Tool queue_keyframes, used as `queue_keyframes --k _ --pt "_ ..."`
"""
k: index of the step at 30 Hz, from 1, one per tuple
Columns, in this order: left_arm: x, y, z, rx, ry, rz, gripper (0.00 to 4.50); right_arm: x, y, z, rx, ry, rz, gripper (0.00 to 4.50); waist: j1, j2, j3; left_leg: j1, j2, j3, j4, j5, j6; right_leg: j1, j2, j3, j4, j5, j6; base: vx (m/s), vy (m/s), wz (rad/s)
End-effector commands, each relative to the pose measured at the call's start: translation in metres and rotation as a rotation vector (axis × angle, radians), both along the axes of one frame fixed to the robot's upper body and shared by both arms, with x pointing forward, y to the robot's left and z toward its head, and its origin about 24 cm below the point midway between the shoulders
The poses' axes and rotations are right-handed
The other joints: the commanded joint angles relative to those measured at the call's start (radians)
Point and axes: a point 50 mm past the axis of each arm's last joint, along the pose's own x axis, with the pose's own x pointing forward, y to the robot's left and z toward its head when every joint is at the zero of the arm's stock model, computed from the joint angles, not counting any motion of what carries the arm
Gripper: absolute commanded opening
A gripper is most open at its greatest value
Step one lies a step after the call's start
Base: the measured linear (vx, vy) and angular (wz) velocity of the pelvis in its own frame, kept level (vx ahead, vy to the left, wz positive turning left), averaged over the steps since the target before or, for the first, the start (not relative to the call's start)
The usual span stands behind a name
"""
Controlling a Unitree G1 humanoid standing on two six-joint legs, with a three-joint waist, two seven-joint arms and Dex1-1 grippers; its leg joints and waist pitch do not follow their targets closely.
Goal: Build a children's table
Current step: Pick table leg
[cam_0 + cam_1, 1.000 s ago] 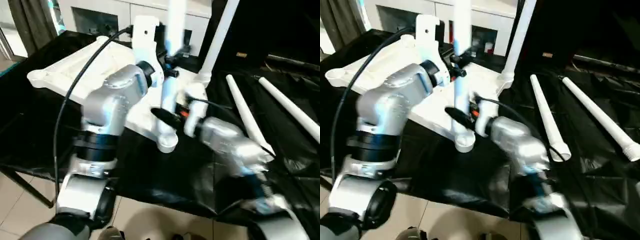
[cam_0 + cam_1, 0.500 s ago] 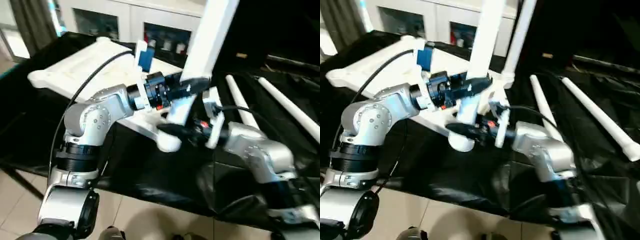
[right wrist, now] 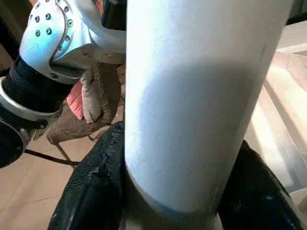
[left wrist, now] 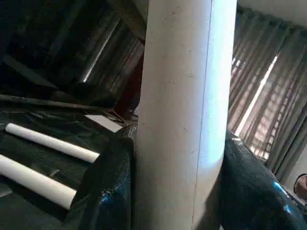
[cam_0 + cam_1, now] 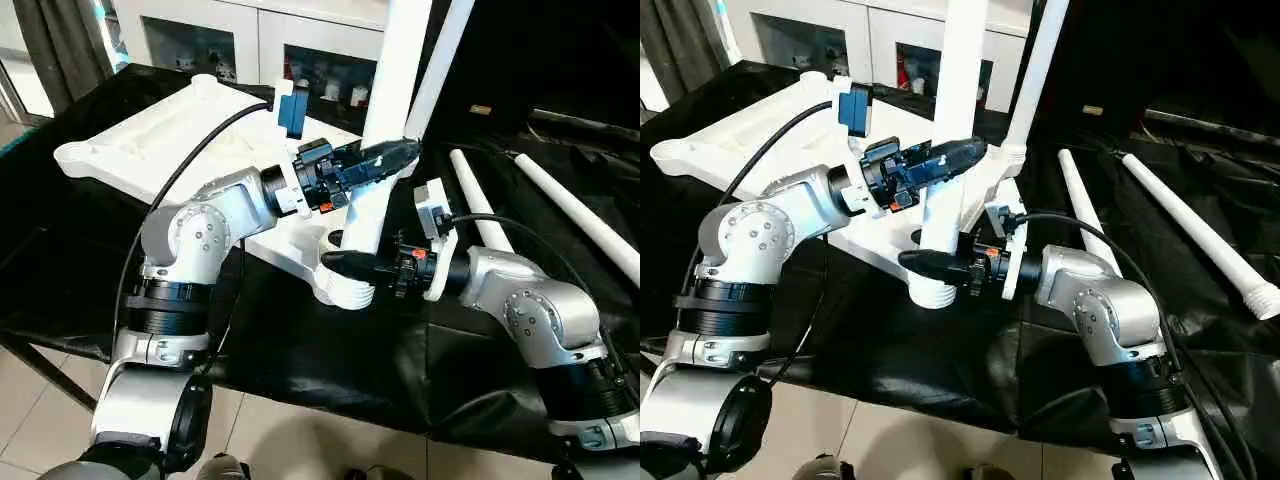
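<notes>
Tabletop [image 5: 150, 140] lies upside down on the black-draped worktop [image 5: 300, 350], one leg [image 5: 440, 60] upright at its far right corner, a second leg [image 5: 385, 130] clamped over the near socket [image 5: 345, 290] by left tool [image 5: 400, 152] and right tool [image 5: 345, 262], seating hidden, two spare legs [image 5: 575, 215] waiting right.

Upright leg [image 5: 385, 120] top cut off by frame edge; its foot hidden behind left pincer.

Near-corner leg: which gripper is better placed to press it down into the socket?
Left. The left gripper clamps the leg higher up, leaving room to push down; the right gripper clamps it just above the corner socket.
</notes>
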Motion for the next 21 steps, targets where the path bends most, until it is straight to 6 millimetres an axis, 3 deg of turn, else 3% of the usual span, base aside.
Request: queue_keyframes --k 1,3,4,10,15,21 --pt "0.006 0.003 0.010 -0.028 0.016 0.052 1.90 -0.006 0.005 0.002 -0.044 -0.048 0.042 1.99 0.004 0.007 -0.077 0.020 0.011 0.002 -0.072 -0.214 -0.015 0.050 -0.030 0.023 -0.066 -0.203 -0.207 0.000 0.000 0.00" --pt "0.006 0.004 0.010 -0.031 0.014 0.046 1.90 -0.006 0.005 0.002 -0.052 -0.054 0.036 1.99 0.004 0.008 -0.076 0.020 0.012 0.001 -0.073 -0.221 -0.016 0.049 -0.030 0.023 -0.068 -0.223 -0.200 0.000 0.000 0.00" --pt "0.005 0.004 0.010 -0.030 0.012 0.037 1.90 -0.004 0.005 0.001 -0.060 -0.059 0.020 2.55 0.004 0.007 -0.075 0.020 0.011 0.001 -0.073 -0.221 -0.017 0.048 -0.030 0.023 -0.069 -0.227 -0.198 0.000 0.000 0.00" --pt "-0.001 0.003 0.010 -0.040 -0.005 -0.040 1.87 -0.004 0.004 0.002 -0.033 -0.021 0.034 3.03 0.004 0.008 -0.076 0.020 0.011 0.000 -0.074 -0.219 -0.021 0.047 -0.030 0.022 -0.068 -0.230 -0.190 0.000 0.000 0.00" --pt "-0.011 0.002 0.009 -0.060 -0.025 -0.191 1.86 -0.003 -0.005 0.007 -0.012 0.007 0.082 3.05 0.006 0.009 -0.077 0.021 0.011 0.002 -0.072 -0.201 -0.009 0.049 -0.028 0.023 -0.063 -0.183 -0.211 0.000 0.000 0.00" --pt "-0.017 -0.003 0.006 -0.067 -0.035 -0.262 1.86 -0.001 -0.013 0.014 0.027 0.037 0.115 3.05 0.009 0.005 -0.076 0.020 0.012 0.003 -0.072 -0.207 -0.010 0.050 -0.032 0.024 -0.065 -0.215 -0.210 0.000 0.000 0.00"
